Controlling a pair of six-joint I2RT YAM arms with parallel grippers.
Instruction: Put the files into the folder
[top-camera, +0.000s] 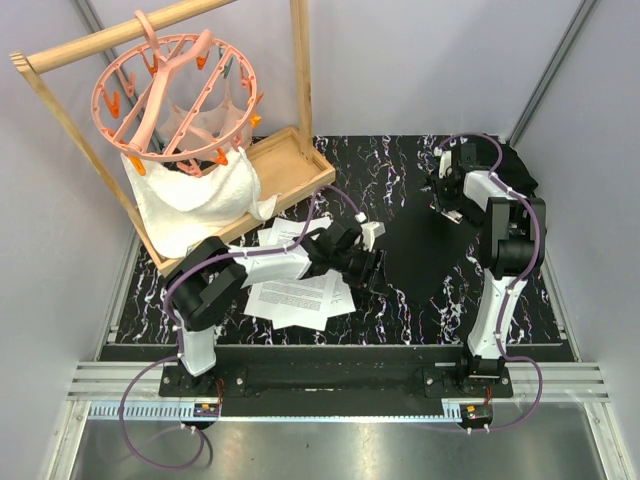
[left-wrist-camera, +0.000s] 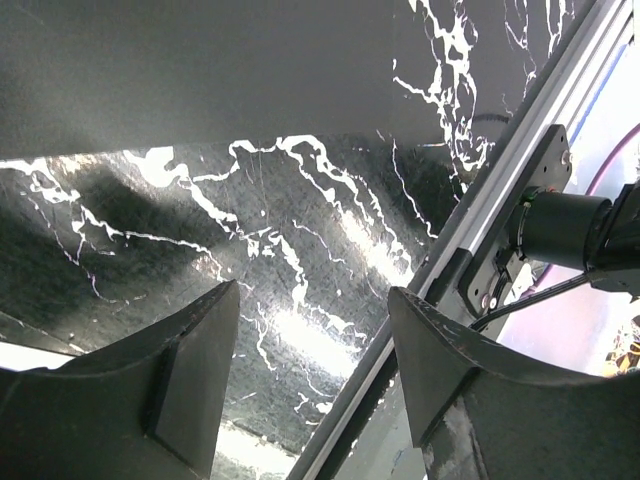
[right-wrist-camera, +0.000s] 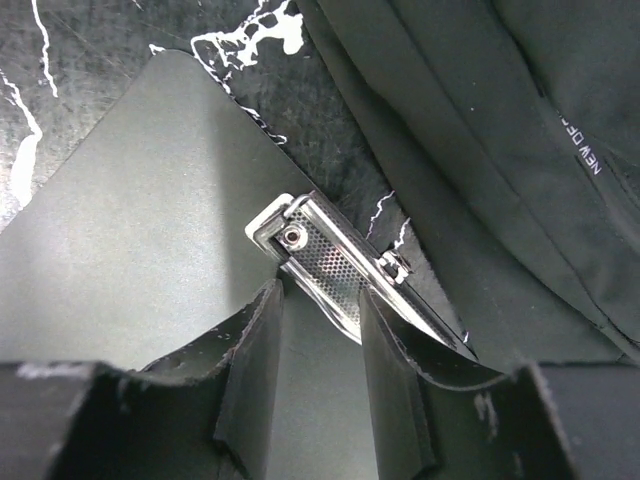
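Observation:
The files (top-camera: 297, 297) are white printed sheets lying loosely fanned at the table's left centre, partly under my left arm. The folder (top-camera: 430, 280) is a flat matte black board to their right. Its silver clip (right-wrist-camera: 335, 262) sits at the far short edge. My right gripper (right-wrist-camera: 320, 290) (top-camera: 452, 210) hangs over that edge, and its jaws are closing on the near end of the clip. My left gripper (top-camera: 372, 262) (left-wrist-camera: 313, 290) hovers between the files and the folder. It is open, and marbled tabletop and the folder's grey face (left-wrist-camera: 200, 70) show beyond its fingers.
A lumpy black fabric bundle (top-camera: 515, 170) (right-wrist-camera: 500, 130) lies right behind the clip. At back left stand a wooden rack with a pink peg hanger (top-camera: 175, 85), a white cloth (top-camera: 190, 205) and a wooden tray (top-camera: 290, 160). The table's metal rail (left-wrist-camera: 440, 280) runs along the near edge.

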